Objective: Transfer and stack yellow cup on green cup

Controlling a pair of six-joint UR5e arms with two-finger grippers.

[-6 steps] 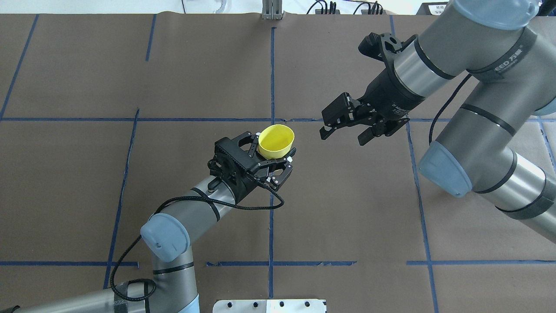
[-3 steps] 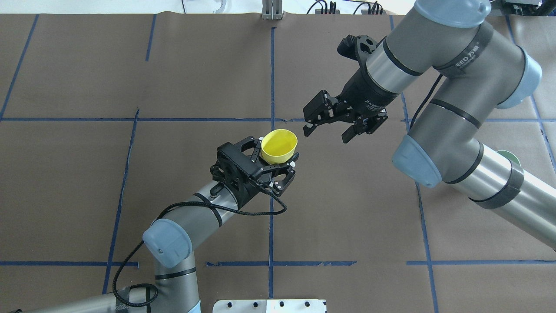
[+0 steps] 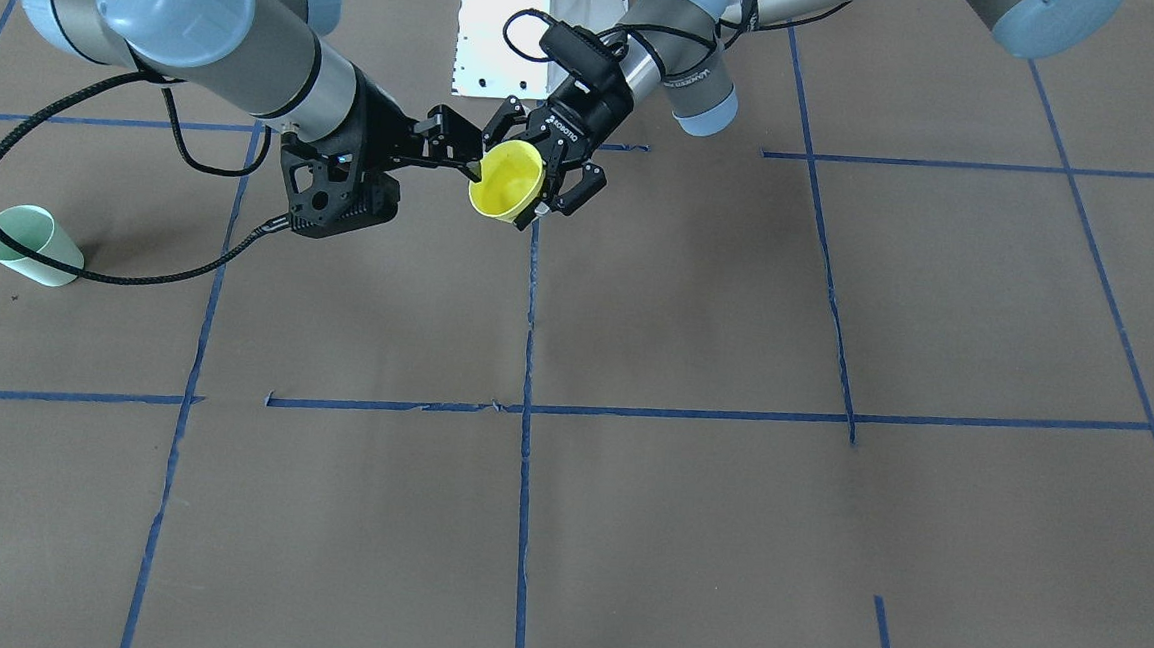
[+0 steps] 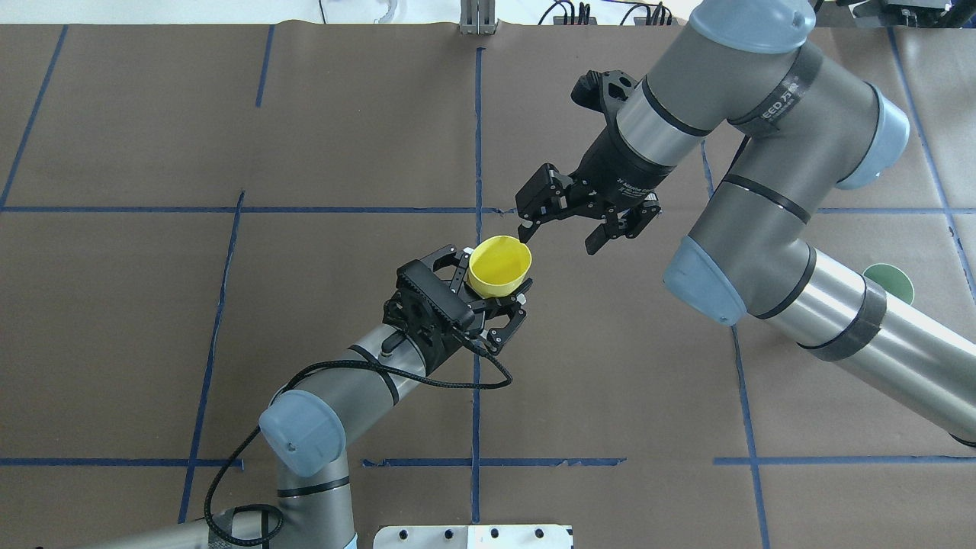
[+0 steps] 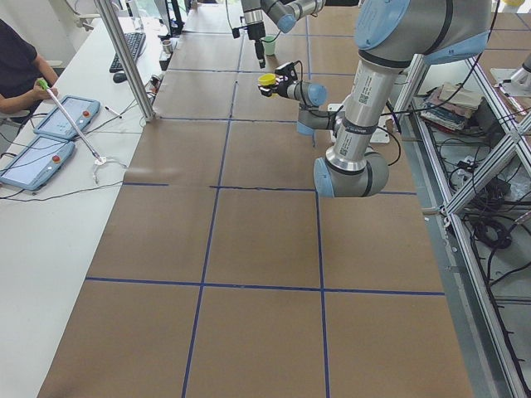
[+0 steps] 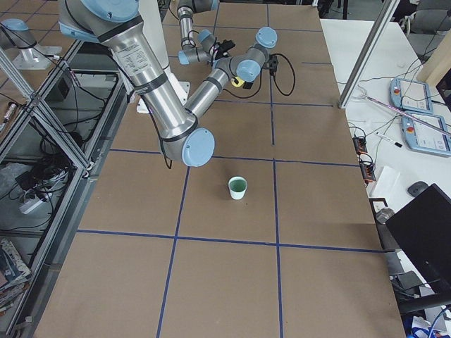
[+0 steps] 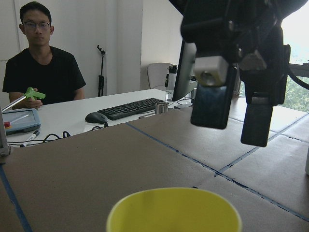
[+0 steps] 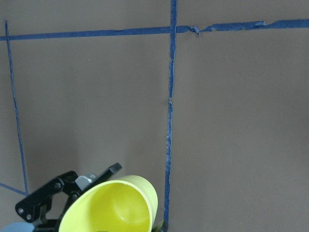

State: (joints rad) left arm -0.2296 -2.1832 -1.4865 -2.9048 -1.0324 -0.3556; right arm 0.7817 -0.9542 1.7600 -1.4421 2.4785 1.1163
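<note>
My left gripper (image 4: 492, 280) is shut on the yellow cup (image 4: 499, 265) and holds it upright, above the table near the centre line. The cup also shows in the front view (image 3: 508, 182), in the left wrist view (image 7: 174, 212) and in the right wrist view (image 8: 113, 208). My right gripper (image 4: 557, 238) is open and empty, just beyond and to the right of the cup's rim, one fingertip close to it. Its fingers (image 7: 211, 99) hang above the cup in the left wrist view. The green cup (image 4: 889, 280) stands upright on the table at the right, partly behind my right arm; it also shows in the front view (image 3: 29, 245) and the right side view (image 6: 237, 187).
The table is covered in brown paper with blue tape lines (image 4: 477, 137). A white mounting plate (image 4: 473, 536) sits at the near edge. My right arm's forearm (image 4: 839, 320) spans the table's right side. An operator (image 7: 43, 72) sits at a desk beyond the table.
My right arm has swung left and brought its open gripper up to the cup's rim. My left gripper has shifted slightly right and toward the robot with the cup.
</note>
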